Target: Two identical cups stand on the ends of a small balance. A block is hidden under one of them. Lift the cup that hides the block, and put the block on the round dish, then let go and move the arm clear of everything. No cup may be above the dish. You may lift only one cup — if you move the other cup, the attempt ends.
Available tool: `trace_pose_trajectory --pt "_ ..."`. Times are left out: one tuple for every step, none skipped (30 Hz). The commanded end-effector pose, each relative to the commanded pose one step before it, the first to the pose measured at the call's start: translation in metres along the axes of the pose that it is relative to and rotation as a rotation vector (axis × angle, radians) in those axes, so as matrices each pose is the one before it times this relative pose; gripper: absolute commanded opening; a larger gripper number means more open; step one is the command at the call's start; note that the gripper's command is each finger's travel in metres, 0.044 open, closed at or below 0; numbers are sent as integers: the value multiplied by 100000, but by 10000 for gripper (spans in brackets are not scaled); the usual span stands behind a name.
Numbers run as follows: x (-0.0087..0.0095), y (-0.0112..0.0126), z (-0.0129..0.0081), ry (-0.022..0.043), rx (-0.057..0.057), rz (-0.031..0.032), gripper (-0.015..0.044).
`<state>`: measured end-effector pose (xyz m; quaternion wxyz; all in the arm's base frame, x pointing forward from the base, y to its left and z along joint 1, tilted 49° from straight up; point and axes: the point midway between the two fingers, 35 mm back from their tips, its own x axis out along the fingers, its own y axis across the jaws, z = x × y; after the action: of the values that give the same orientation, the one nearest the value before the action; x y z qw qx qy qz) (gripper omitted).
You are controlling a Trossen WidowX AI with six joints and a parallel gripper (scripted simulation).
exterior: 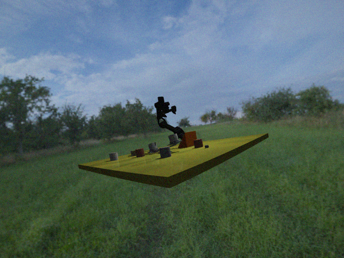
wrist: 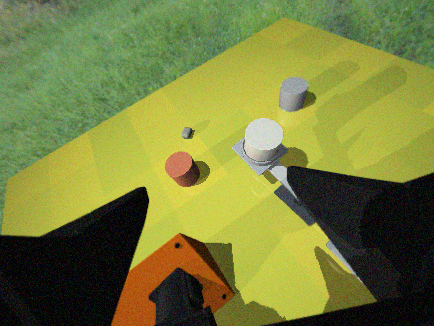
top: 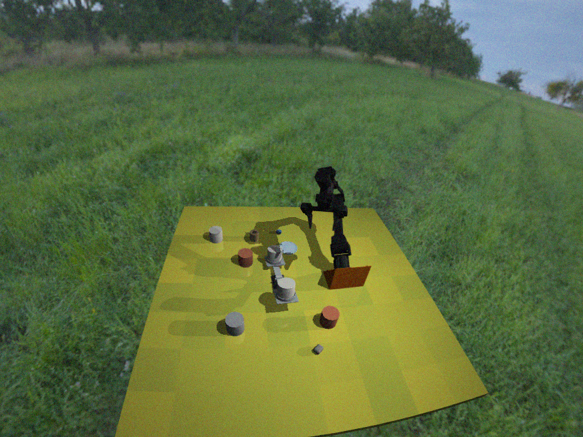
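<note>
The black parallel-jaw gripper (top: 309, 217) hung high above the far part of the yellow square board (top: 386, 357), its fingers spread wide apart with nothing between them. The small grey balance (top: 277, 272) lay near the middle of the board, with one pale grey upturned cup (top: 285, 288) on its near end and the other identical cup (top: 274, 254) on its far end. The flat pale blue round dish (top: 289, 247) lay just beside the far cup. A small grey block could be seen. In the wrist view the near cup (wrist: 263, 139) stood on its square pad, with a red cylinder (wrist: 181, 168) and a darker grey cylinder (wrist: 292, 93) apart from it on either side. The arm's orange base (top: 347, 276) sat near the balance
</note>
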<state>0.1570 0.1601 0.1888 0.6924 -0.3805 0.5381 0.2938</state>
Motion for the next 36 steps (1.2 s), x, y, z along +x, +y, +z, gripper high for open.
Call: trace_pose_trajectory --pt "1131 -248 -508 5887 6813 -5969 440" --pt "321 -93 -113 1500 2264 -2057 440" --pt "314 -91 -106 1409 2231 -2114 440" --pt "307 -90 -100 1315 2199 -2167 440" --pt "300 -88 -94 1219 2168 -2217 440" --pt "294 -85 -88 1120 2137 -2262 440" --pt "287 -83 -82 1020 2107 -2303 440" --pt "279 -81 -76 917 2077 -2340 440" --pt "272 -79 -71 812 2049 -2373 440" --pt "283 -82 -70 752 2163 -2572 440" --pt "277 -79 -64 635 2152 -2624 440" --pt "269 -76 -58 507 2121 -2645 440" --pt "260 -73 -52 379 2091 -2660 440" --pt "251 -70 -46 250 2062 -2669 440" --pt "242 -67 -41 120 2033 -2672 440" --pt "233 -63 -35 -10 2005 -2669 440" --pt "224 -60 -30 -140 1979 -2660 440" --pt "214 -56 -25 -270 1953 -2644 440" --pt "205 -53 -19 -399 1928 -2623 440" --pt "196 -49 -14 -527 1903 -2594 440" --pt "188 -45 -9 -658 1893 -2578 440" --pt "179 -41 -4 -785 1871 -2537 440" --pt "169 -37 0 -910 1849 -2491 440" --pt "160 -33 5 -1032 1828 -2439 440" --pt "151 -29 10 -1152 1809 -2381 440" --pt "141 -24 14 -1270 1790 -2317 440" --pt "132 -19 19 -1384 1772 -2248 440" --pt "123 -15 23 -1495 1755 -2174 440" --pt "114 -10 27 -1602 1739 -2094 440" --pt "104 -5 31 -1702 1720 -2005 440" --pt "97 0 35 -1830 1733 -1945 440" --pt "86 6 39 -1904 1699 -1828 440" --pt "61 8 32 -1532 1303 -1343 440" --pt "34 7 20 -944 778 -777 440" --pt "11 3 7 -319 259 -254 440" --pt "0 0 0 0 0 0 440"
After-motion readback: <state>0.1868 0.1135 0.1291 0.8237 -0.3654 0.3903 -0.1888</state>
